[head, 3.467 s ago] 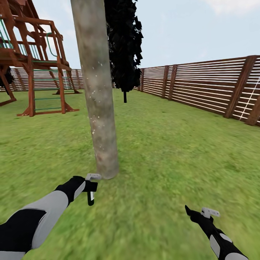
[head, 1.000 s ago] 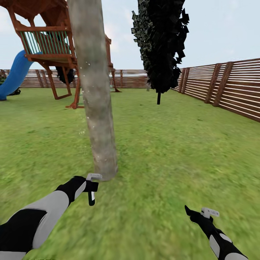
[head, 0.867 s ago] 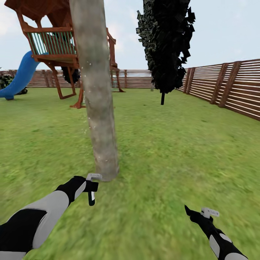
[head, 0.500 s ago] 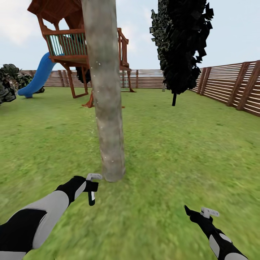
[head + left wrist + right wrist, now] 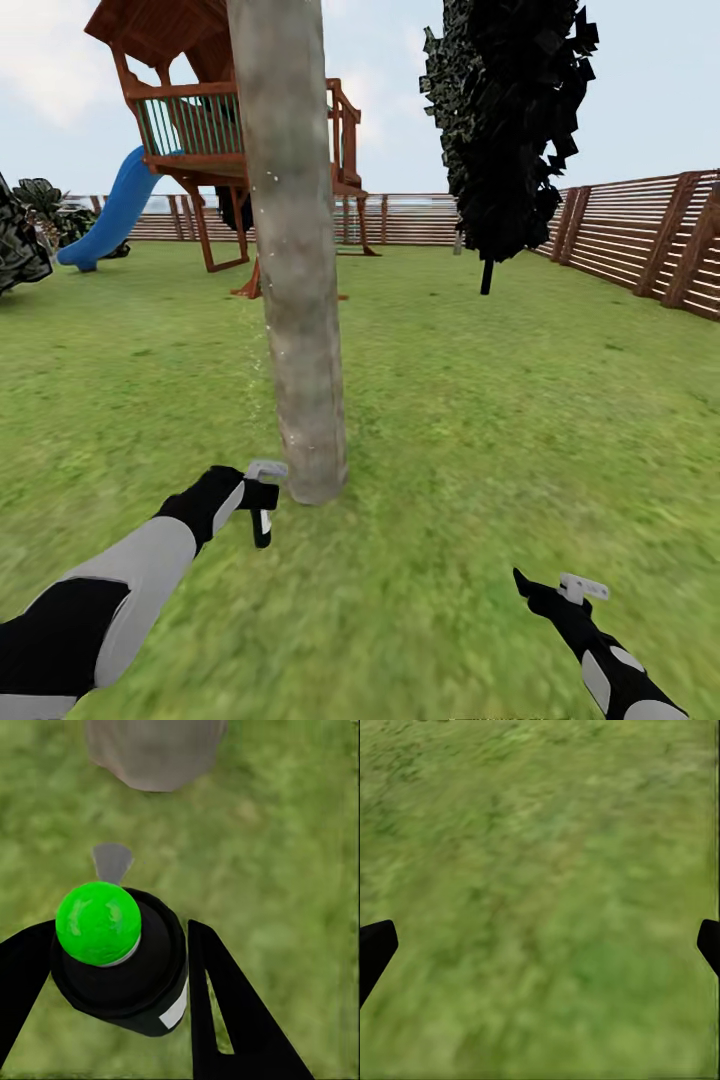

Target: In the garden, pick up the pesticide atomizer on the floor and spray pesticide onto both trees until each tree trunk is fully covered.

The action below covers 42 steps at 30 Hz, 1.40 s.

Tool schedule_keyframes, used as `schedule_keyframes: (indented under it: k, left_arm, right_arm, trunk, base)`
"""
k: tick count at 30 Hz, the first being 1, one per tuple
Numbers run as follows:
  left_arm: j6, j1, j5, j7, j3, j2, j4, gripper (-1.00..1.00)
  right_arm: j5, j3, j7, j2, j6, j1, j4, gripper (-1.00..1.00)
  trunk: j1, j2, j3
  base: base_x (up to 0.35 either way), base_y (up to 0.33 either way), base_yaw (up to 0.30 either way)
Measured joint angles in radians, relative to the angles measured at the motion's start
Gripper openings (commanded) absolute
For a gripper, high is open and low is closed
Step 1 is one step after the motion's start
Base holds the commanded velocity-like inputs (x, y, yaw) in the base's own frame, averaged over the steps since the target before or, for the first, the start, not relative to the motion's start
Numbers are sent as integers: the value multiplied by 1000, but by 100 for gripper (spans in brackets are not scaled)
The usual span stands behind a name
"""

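I'm parked on the grass (image 5: 480, 420) right in front of a trunk (image 5: 296, 250); it's grey-brown, mottled, and runs straight out of the top of the head view; tiny pale specks dot the bark and the air just beside it. My left gripper (image 5: 262, 497) sits low near the base of the trunk, just short of touching it; in the left wrist view the fingers (image 5: 225, 1005) are clamped on the atomizer (image 5: 120, 960), a black can with a bright green ball on top, and a small grey nozzle pokes toward the trunk's foot (image 5: 154, 754).

My right gripper (image 5: 548, 592) hangs off to the side over bare lawn, well apart from the trunk; on the right wrist view the fingertips (image 5: 375, 949) sit at opposite edges, so the jaws are wide apart with nothing between them.

Farther back: a wooden playset (image 5: 205, 130) with a blue slide (image 5: 110, 215); a dark narrow tree (image 5: 510, 130); slat fence (image 5: 640, 235) along the far and right sides.
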Motion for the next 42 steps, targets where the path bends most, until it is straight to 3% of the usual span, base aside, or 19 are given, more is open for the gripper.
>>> schedule_keyframes:
  k: [2, 4, 8, 10, 21, 28, 32, 39, 42]
  left_arm:
    - [155, -7, -8, 0, -2, -15, -88, -100]
    - [245, -21, -13, 1, -3, -19, -122, -100]
    - [400, -103, -80, 2, -4, -18, -135, -100]
    - [429, -140, -96, 2, -4, -16, -135, -100]
    - [452, -265, -93, -1, -3, -15, -129, -100]
    - [456, -404, -91, -1, -3, -16, -125, -100]
    - [457, -545, -92, -1, -3, -18, -39, -100]
    - [457, -735, -92, -1, -3, -21, -1, -100]
    - [457, -856, -91, -1, -3, -32, 75, -100]
  right_arm:
    - [0, 0, 0, 0, 0, 0, 0, 100]
    - [0, 0, 0, 0, 0, 0, 0, 100]
    - [1, 0, 0, 0, 0, 0, 0, 100]
    - [1, 0, 0, 0, 0, 0, 0, 100]
    - [0, 0, 0, 0, -1, 0, 0, 100]
    - [-1, 0, 0, 0, -1, 0, 0, 100]
    - [-1, 0, 0, 0, -1, 0, 0, 100]
    - [-1, 0, 0, 0, -1, 0, 1, 100]
    - [-1, 0, 0, 0, -1, 0, 1, 100]
  trunk:
    - [0, 0, 0]
    - [0, 0, 1]
    - [0, 0, 1]
    - [0, 0, 1]
    - [0, 0, 1]
    - [0, 0, 1]
    - [0, 0, 1]
    - [0, 0, 1]
    - [0, 0, 1]
  base:
    - [0, 0, -105]
    - [0, 0, -24]
    - [0, 0, -50]
    - [0, 0, -150]
    - [0, 0, -10]
    - [0, 0, 0]
    - [0, 0, 0]
    - [0, 0, 0]
    - [0, 0, 0]
